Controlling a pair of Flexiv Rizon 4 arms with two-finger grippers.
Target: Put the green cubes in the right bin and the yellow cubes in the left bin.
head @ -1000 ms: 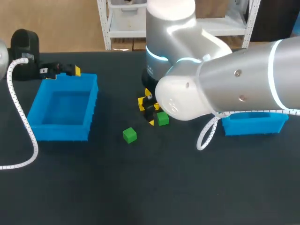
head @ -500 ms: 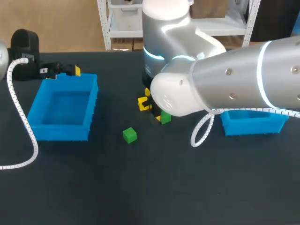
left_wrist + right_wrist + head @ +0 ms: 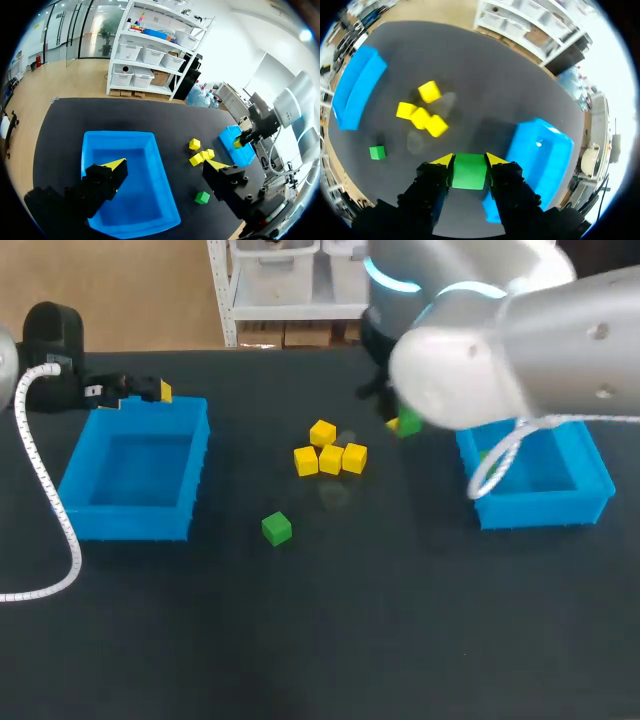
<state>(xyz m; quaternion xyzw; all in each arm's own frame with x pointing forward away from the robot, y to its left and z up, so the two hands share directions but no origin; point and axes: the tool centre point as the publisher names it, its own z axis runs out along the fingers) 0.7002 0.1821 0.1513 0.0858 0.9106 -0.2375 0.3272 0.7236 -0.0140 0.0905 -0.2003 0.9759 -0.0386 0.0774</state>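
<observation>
Head view: my right gripper (image 3: 398, 424) hangs above the table just beside the right bin (image 3: 540, 512), carrying the held green cube (image 3: 408, 425). Four yellow cubes (image 3: 331, 458) cluster mid-table, and a loose green cube (image 3: 277, 529) lies nearer the left bin (image 3: 130, 520).

Left wrist view: my left gripper (image 3: 165, 164) has its fingers apart, with the left bin (image 3: 120, 134) ahead of them.

Right wrist view: my right gripper (image 3: 470, 160) is clamped on the held green cube (image 3: 469, 172), with the right bin (image 3: 540, 147) beside it.
</observation>
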